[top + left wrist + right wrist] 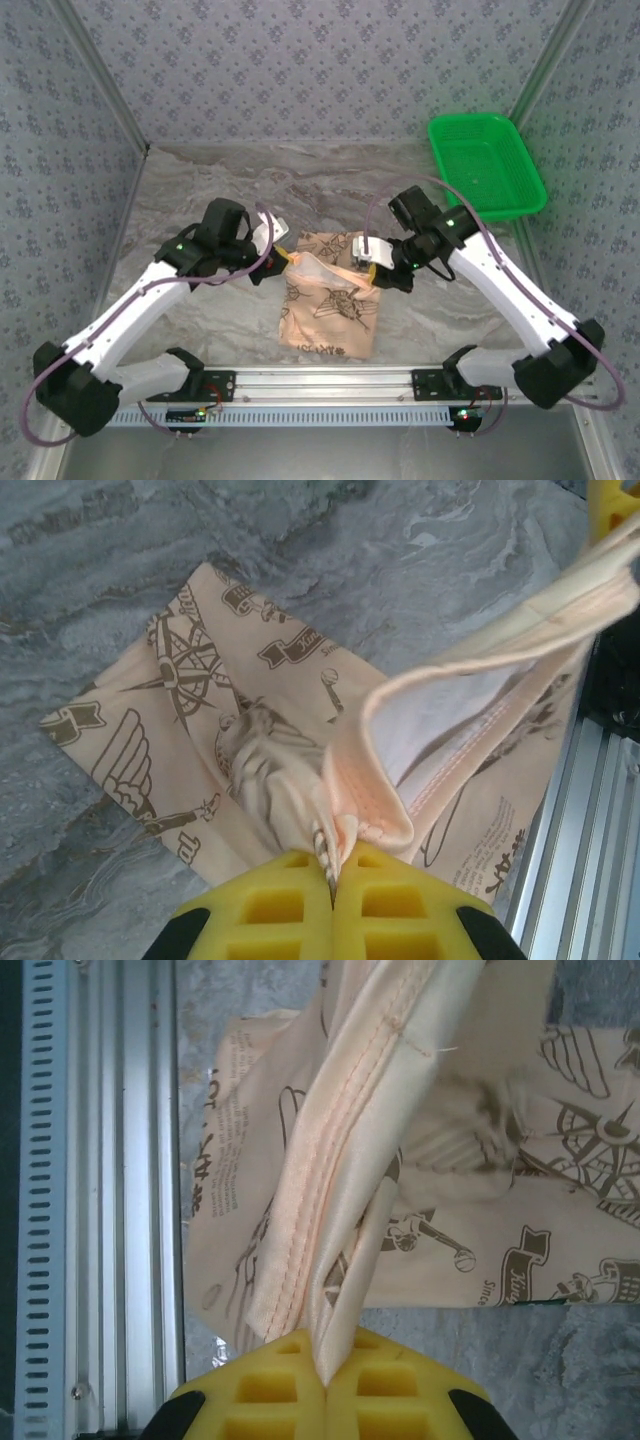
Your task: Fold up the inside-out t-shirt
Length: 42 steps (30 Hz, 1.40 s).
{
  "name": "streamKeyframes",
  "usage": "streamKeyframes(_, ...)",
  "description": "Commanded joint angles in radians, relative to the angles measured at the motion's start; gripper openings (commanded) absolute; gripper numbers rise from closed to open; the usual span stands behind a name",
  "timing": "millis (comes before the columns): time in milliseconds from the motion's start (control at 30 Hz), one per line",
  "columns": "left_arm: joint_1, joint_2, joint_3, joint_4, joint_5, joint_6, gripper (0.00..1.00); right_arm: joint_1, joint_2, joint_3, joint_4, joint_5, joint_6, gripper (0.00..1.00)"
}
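Note:
The inside-out t-shirt [330,300] lies bunched in the middle of the table, peach-tan with dark brown emblems. Its hemmed edge is lifted between my two grippers. My left gripper [284,246] is shut on the left end of that raised edge. In the left wrist view its yellow fingertips [336,872] pinch a gathered fold of the t-shirt [190,730], whose pale reverse side opens beyond. My right gripper [366,262] is shut on the right end. In the right wrist view the gripper [326,1372] clamps a stitched hem of the t-shirt [480,1230].
A green plastic basket [487,165] stands at the back right of the marbled table [200,190]. The aluminium rail [320,382] runs along the near edge, close under the shirt, and appears as a rail [100,1160] in the right wrist view. Patterned walls enclose the table.

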<state>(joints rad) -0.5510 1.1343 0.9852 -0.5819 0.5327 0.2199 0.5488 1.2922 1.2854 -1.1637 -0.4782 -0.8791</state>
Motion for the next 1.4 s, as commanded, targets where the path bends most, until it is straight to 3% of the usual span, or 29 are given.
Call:
streamKeyframes(0, 0.055, 0.046, 0.074, 0.007, 0.111, 0.029, 0.0, -0.032, 0.061, 0.08, 0.008, -0.069, 0.009, 0.0)
streamKeyframes(100, 0.102, 0.073, 0.085, 0.0, 0.159, 0.021, 0.0, -0.04, 0.098, 0.12, -0.021, -0.084, 0.006, 0.0)
streamKeyframes(300, 0.141, 0.117, 0.124, 0.008, 0.147, 0.023, 0.0, -0.107, 0.148, 0.148, 0.049, -0.126, 0.041, 0.0)
streamKeyframes(533, 0.211, 0.477, 0.317, 0.037, 0.139, 0.022, 0.02, -0.247, 0.46, 0.268, 0.157, -0.241, 0.002, 0.0)
streamKeyframes(567, 0.227, 0.557, 0.355, 0.054, 0.1, 0.0, 0.15, -0.275, 0.524, 0.282, 0.216, -0.245, 0.04, 0.0)
streamKeyframes(600, 0.237, 0.633, 0.389, 0.099, 0.045, -0.058, 0.37, -0.285, 0.588, 0.308, 0.249, -0.204, 0.074, 0.04)
streamKeyframes(633, 0.245, 0.698, 0.423, 0.139, 0.019, -0.113, 0.49, -0.285, 0.642, 0.342, 0.256, -0.144, 0.075, 0.22)
streamKeyframes(667, 0.254, 0.761, 0.456, 0.175, 0.025, -0.167, 0.97, -0.277, 0.687, 0.358, 0.312, -0.027, 0.128, 0.33)
streamKeyframes(700, 0.263, 0.805, 0.479, 0.206, 0.039, -0.216, 0.99, -0.266, 0.718, 0.353, 0.38, 0.1, 0.189, 0.34)
streamKeyframes(800, 0.275, 0.846, 0.517, 0.224, 0.031, -0.308, 0.99, -0.251, 0.751, 0.355, 0.457, 0.263, 0.305, 0.43)
streamKeyframes(900, 0.285, 0.84, 0.595, 0.077, -0.056, -0.345, 0.99, -0.268, 0.655, 0.244, 0.584, 0.281, 0.413, 0.43)
streamKeyframes(1067, 0.296, 0.681, 0.498, 0.059, -0.145, -0.466, 0.99, -0.254, 0.404, -0.005, 0.817, 0.353, 0.623, 0.48)
streamKeyframes(1233, 0.278, 0.51, 0.317, 0.09, -0.094, -0.657, 1.0, -0.227, 0.184, -0.181, 0.824, 0.476, 0.953, 0.49)
streamKeyframes(1300, 0.239, 0.442, 0.262, 0.08, -0.137, -0.643, 1.0, -0.222, 0.11, -0.245, 0.813, 0.465, 0.967, 0.5)
streamKeyframes(1367, 0.18, 0.383, 0.231, 0.07, -0.26, -0.59, 0.99, -0.236, 0.047, -0.32, 0.866, 0.449, 1.008, 0.54)
